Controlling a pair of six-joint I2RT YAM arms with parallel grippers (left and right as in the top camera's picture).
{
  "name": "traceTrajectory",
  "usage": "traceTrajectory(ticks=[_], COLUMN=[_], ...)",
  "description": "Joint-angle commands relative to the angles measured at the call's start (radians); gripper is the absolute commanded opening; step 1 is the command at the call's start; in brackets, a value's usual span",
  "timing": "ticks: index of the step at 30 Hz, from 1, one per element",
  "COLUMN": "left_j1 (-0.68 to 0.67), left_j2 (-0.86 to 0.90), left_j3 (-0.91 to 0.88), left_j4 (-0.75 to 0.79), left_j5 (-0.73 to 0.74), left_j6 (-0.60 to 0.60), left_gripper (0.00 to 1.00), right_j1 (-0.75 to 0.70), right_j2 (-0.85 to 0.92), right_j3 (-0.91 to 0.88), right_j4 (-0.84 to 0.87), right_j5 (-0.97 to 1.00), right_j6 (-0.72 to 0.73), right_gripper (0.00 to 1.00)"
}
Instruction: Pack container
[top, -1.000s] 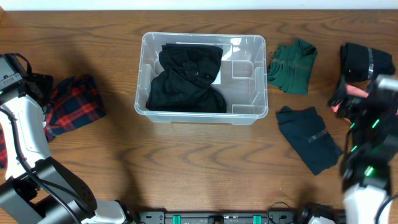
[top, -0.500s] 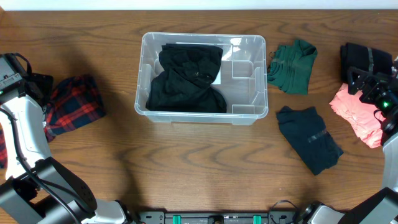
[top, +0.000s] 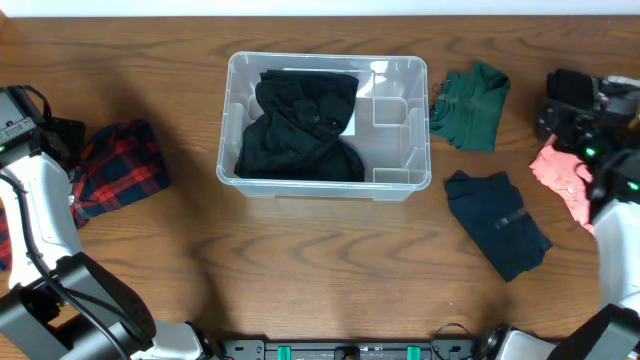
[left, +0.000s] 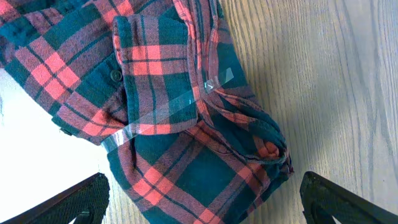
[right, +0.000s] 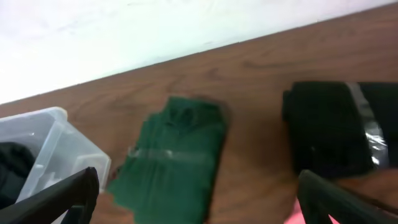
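The clear container (top: 396, 142) stands at the table's middle back and holds a black garment (top: 300, 130). Its corner shows in the right wrist view (right: 43, 149). My right gripper (top: 572, 108) is open and empty. It hovers over a folded black garment (top: 565, 88) at the far right, which also shows in the right wrist view (right: 342, 127). A green garment (top: 472, 105) lies between that one and the container, and it shows ahead of my right gripper (right: 199, 208) in the right wrist view (right: 174, 155). My left gripper (left: 205, 211) is open above a red plaid shirt (left: 174, 112).
A dark navy garment (top: 497, 222) lies in front of the container's right end. A pink garment (top: 565, 178) lies at the right edge, below my right gripper. The plaid shirt (top: 120, 170) lies at the left edge, next to my left arm (top: 35, 200).
My right arm has swung from the front right toward the back, uncovering the pink garment, and now sits over the folded black garment. The left arm has not moved.
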Motion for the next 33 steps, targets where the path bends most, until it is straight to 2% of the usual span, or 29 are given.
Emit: traceTrajectory(ticks=[1,6,15,20,25,33], left_j1=[0.005,0.005,0.005,0.005,0.005,0.005], left_j2=[0.008,0.008,0.008,0.008,0.008,0.008], left_j3=[0.0,0.0,0.0,0.0,0.0,0.0], left_j4=[0.001,0.001,0.001,0.001,0.001,0.001], left_j5=[-0.016,-0.016,-0.016,-0.016,-0.016,-0.016], left_j6=[-0.001,-0.001,-0.001,-0.001,-0.001,-0.001], left_gripper=[0.98,0.98,0.98,0.98,0.98,0.98], right_j1=[0.087,0.114,0.114,0.114,0.114,0.099], right_j2=[-0.001,-0.001,-0.001,-0.001,-0.001,-0.001], right_j3=[0.032,0.04,0.04,0.04,0.039,0.031], right_j4=[0.006,-0.088,-0.514,-0.72,-0.801,-0.943], right_j5=[0.3,0.305,0.307,0.45,0.555,0.563], right_j6=[0.126,0.221,0.135,0.143,0.232,0.36], right_gripper=[0.99,0.99,0.99,0.99,0.99,0.99])
